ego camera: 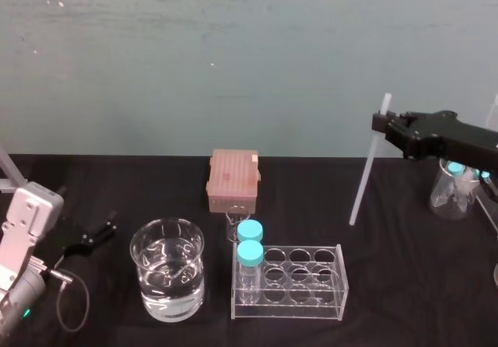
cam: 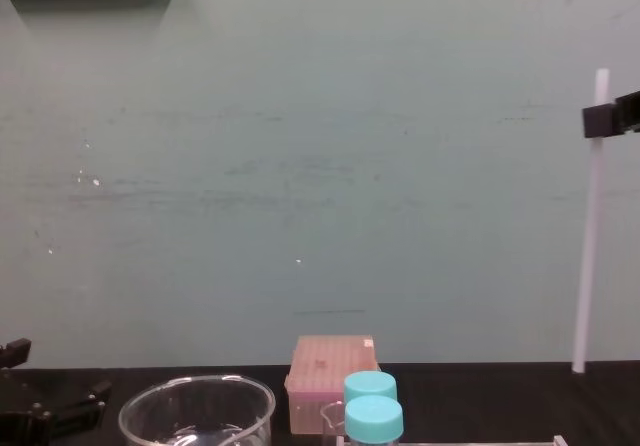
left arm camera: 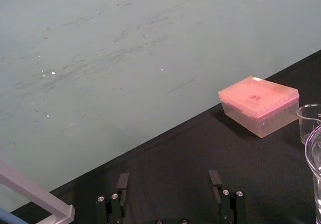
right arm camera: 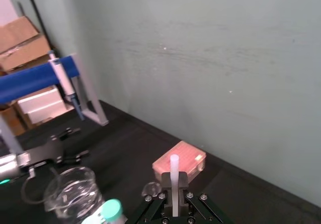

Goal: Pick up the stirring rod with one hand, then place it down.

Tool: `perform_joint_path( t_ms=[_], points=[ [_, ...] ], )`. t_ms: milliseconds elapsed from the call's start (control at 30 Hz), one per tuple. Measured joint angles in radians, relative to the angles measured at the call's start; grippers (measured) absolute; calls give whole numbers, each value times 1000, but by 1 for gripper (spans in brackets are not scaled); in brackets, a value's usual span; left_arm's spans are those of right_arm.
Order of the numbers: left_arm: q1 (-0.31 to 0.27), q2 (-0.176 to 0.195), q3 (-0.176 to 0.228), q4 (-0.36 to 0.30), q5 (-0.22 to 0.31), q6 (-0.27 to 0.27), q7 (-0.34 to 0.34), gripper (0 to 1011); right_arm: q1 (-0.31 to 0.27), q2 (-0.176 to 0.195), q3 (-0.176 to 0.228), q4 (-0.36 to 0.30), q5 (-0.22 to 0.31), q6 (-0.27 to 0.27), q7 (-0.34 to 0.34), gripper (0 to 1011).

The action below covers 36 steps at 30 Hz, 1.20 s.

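Found even, moderately bright lighting; could not fix its source. Noted uniform light on wall (ego camera: 233, 51) behind pink box (ego camera: 233, 180), small glints on glass beaker (ego camera: 167, 277) front-left of box, dark low-detail black tabletop (ego camera: 405, 269) around box. Recorded stirring rod (ego camera: 366, 177), right of box, brightly lit.

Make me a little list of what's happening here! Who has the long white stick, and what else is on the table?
Holder: right pincer, shut on the stirring rod
Rod pose: nearly upright, gripped near its top
Rod's lower end: low over the black table; touching or not, cannot tell
Other arm: left pincer, open, idle at the table's left side
Front of table: beaker of water; clear rack holding two blue-capped bottles
Behind them: pink box
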Motion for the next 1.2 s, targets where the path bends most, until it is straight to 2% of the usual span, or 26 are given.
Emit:
perform_joint_path(
  t_ms=[267,433,600,867,1200],
  points=[
    [0,0,0,0,0,0,0,1005,-74,81,29,-62,60,-17,56,68],
    [0,0,0,0,0,0,0,1005,-90,112,25,-81,71,-40,97,68],
    [0,0,0,0,0,0,0,1005,-92,137,2,-90,71,-56,125,68],
    [0,0,0,0,0,0,0,1005,-83,143,-41,-87,61,-70,131,68],
    [0,0,0,0,0,0,0,1005,-71,114,-81,-58,54,-109,89,68]
  ],
)
